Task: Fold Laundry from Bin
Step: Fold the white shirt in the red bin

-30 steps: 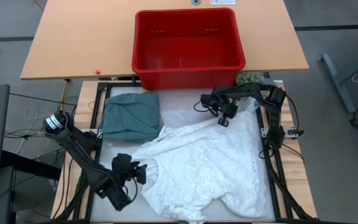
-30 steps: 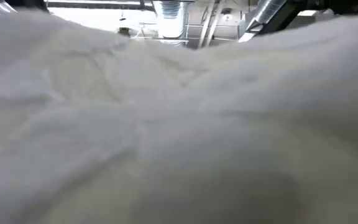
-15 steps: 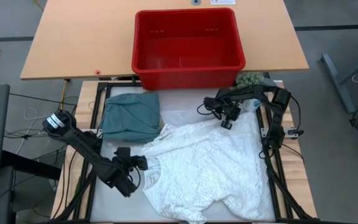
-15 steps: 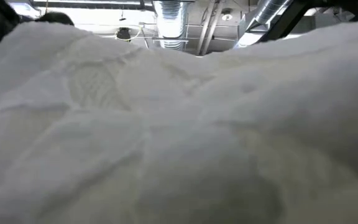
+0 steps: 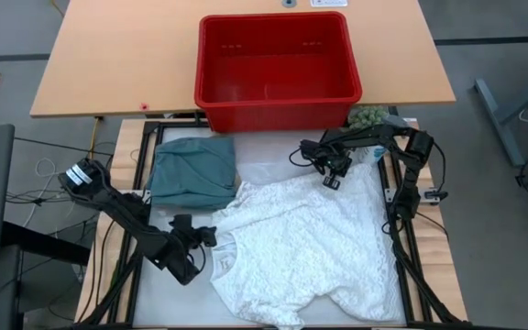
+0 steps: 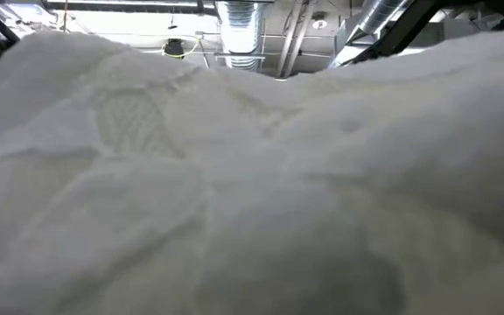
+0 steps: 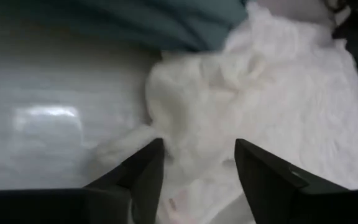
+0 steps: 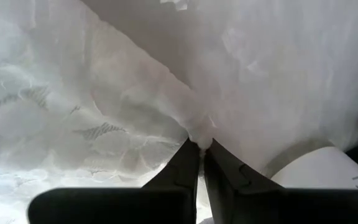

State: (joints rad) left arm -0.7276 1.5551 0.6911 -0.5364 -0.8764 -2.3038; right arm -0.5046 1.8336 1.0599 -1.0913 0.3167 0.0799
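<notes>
While the white lacy cloth garment point(image 5: 305, 252) lay spread over the middle and right of the pale tabletop point(image 5: 163, 298), reaching its near edge, the right gripper point(image 5: 331, 176) sat at the garment's far edge with fingers point(image 8: 188, 165) pinched shut on a fold of the white fabric. Left gripper point(image 5: 207, 236) was at the garment's left edge, near the neckline, fingers point(image 7: 263, 171) spread about halfway over the cloth, not closed on anything. Dark teal-green folded cloth garment point(image 5: 193, 170) lay at the far left corner of the tabletop, its near-right corner just beside the white one. Bright red rectangular plastic bin point(image 5: 276, 69) stood beyond the tabletop's far edge, on a tan wooden table point(image 5: 108, 55), nothing showing inside it. Small green bundled thing point(image 5: 368, 116) sat by the bin's near right corner; couldn't tell what it was. Low view was almost fully filled by white fabric, ceiling ducts point(image 6: 239, 22) showing above it.
</notes>
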